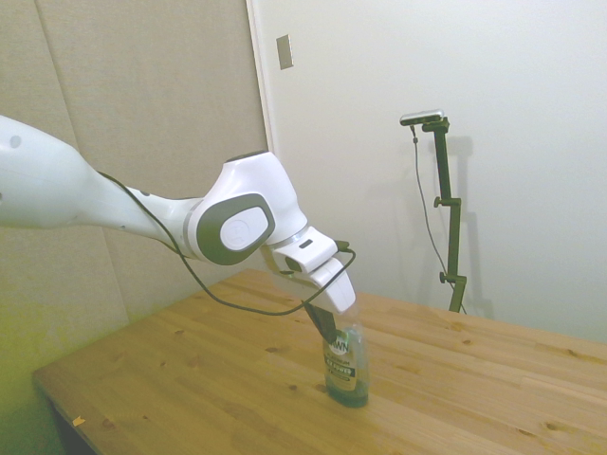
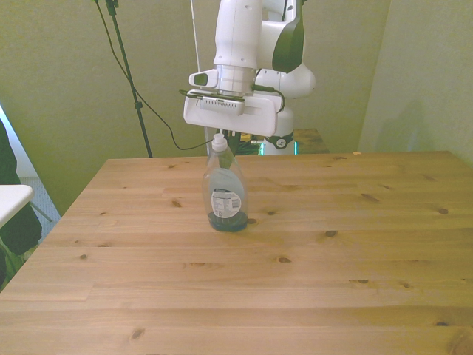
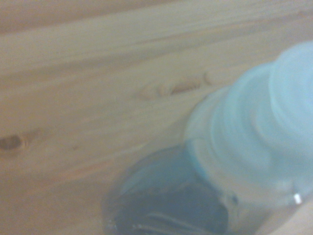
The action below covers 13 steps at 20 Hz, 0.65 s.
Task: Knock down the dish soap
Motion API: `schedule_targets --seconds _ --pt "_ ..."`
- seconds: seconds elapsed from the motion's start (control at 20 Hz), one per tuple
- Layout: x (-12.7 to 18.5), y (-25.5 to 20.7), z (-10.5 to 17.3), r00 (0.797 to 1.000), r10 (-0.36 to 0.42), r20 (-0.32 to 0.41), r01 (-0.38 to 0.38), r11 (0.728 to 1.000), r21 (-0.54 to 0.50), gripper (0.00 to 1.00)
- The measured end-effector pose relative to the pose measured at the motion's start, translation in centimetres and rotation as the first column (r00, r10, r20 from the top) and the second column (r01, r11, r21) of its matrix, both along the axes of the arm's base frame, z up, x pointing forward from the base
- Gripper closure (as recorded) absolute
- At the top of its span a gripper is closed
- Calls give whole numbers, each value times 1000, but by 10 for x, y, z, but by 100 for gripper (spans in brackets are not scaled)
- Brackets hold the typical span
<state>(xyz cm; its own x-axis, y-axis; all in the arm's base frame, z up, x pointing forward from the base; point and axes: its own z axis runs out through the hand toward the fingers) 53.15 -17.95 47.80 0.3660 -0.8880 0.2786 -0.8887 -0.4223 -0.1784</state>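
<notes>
The dish soap point(image 1: 345, 370) stands upright near the middle of the wooden table point(image 1: 190, 379). It is a slim clear bottle with teal liquid low in it, a white cap and a label. In the front view the dish soap point(image 2: 225, 196) stands just in front of my gripper point(image 2: 235, 135), whose white hand hangs over the cap. From the side, the gripper point(image 1: 329, 334) slants down to the bottle's neck on the arm's side; I cannot tell whether they touch. The wrist view shows the dish soap point(image 3: 230, 161) blurred, from above, cap and shoulder close by.
The bare wooden table point(image 2: 295, 281) spreads wide on all sides of the bottle. A black cable point(image 1: 237, 303) loops under the wrist. A dark shape and a white surface point(image 2: 11, 200) sit past the table edge at the front view's left.
</notes>
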Motion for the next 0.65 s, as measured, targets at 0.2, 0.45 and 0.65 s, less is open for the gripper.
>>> schedule_targets --seconds 0.2,0.45,0.65 --pt "41 1 -6 997 -63 40 62 998 9 100" --pt "77 -20 -9 987 -138 83 138 990 4 100" --pt "94 -33 -11 980 -170 99 172 985 -5 100"
